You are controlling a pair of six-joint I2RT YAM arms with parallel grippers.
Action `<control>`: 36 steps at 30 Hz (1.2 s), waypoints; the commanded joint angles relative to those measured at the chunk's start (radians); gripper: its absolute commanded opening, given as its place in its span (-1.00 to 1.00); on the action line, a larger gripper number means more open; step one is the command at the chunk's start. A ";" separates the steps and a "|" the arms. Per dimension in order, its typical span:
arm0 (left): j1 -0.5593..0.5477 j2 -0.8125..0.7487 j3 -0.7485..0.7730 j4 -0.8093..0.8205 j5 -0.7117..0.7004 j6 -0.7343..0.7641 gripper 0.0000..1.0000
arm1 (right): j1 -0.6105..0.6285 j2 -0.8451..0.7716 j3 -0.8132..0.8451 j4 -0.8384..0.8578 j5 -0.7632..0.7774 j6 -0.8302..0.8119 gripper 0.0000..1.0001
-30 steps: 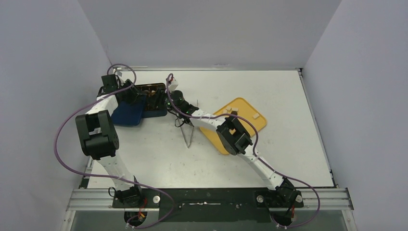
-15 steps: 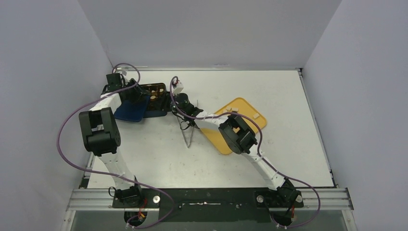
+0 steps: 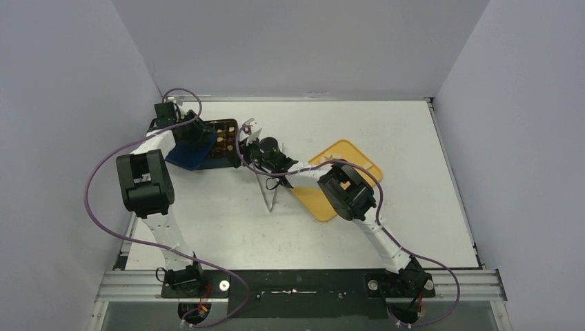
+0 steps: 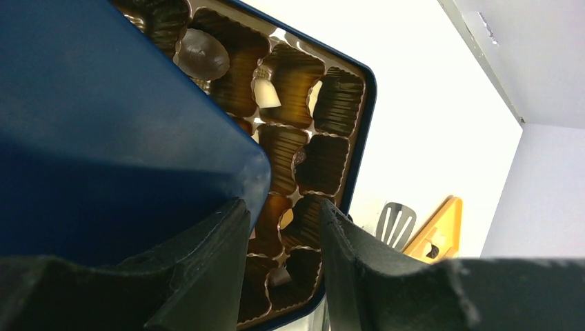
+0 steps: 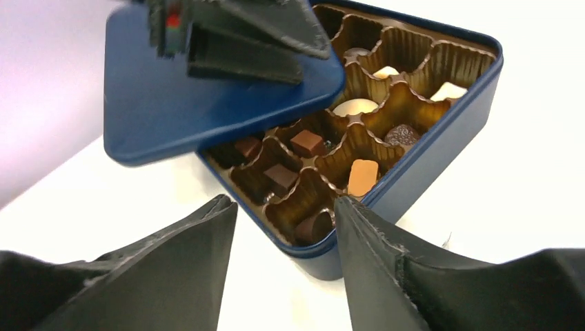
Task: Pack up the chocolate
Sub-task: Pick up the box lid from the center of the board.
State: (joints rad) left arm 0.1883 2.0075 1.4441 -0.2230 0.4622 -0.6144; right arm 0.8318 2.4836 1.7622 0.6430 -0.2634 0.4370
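Illumination is bright and even, shadows are soft, the counter (image 3: 414, 227) blows out to white in both wrist views, and their lower foregrounds are defocused.

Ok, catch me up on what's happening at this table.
The left gripper is at the blue lid, which sits tilted partly over the blue box; whether it grips it is unclear. Some cups hold chocolates, others are empty. The right gripper hovers open and empty by the box's corner.
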 commanded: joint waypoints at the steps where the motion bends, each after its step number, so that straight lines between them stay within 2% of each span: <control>1: -0.001 0.020 0.045 0.017 0.001 0.008 -0.20 | 0.044 -0.117 -0.046 0.091 -0.067 -0.432 0.16; 3: -0.001 0.023 0.049 0.015 0.005 0.008 -0.20 | 0.048 -0.116 -0.042 0.081 -0.108 -0.542 0.19; 7: -0.001 0.029 0.063 -0.002 0.015 0.008 -0.20 | 0.049 -0.105 -0.088 0.163 -0.205 -0.799 0.22; 11: -0.009 0.031 0.057 0.014 0.039 -0.013 -0.20 | 0.053 -0.063 -0.014 0.068 -0.252 -0.987 0.20; 17: -0.022 0.049 0.072 0.005 0.062 -0.022 -0.20 | 0.084 -0.035 -0.025 0.157 -0.275 -1.189 0.22; 22: -0.030 0.062 0.114 -0.054 0.063 0.008 -0.20 | 0.108 0.024 0.060 0.146 -0.265 -1.317 0.17; 27: -0.028 0.085 0.141 -0.099 0.072 0.039 -0.19 | 0.111 0.029 0.063 0.178 -0.249 -1.293 0.15; 29: -0.029 0.086 0.141 -0.093 0.072 0.037 -0.19 | 0.107 0.009 0.004 0.267 -0.238 -1.199 0.17; 32: -0.032 0.090 0.150 -0.088 0.069 0.037 -0.19 | 0.087 -0.035 -0.131 0.490 -0.200 -0.940 0.15; 36: -0.032 0.088 0.172 -0.104 0.056 0.051 -0.19 | 0.056 -0.074 -0.273 0.755 -0.030 -0.517 0.12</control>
State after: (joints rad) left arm 0.1593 2.0811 1.5528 -0.3099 0.5201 -0.5938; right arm 0.9302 2.4973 1.5860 1.0454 -0.4393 -0.5377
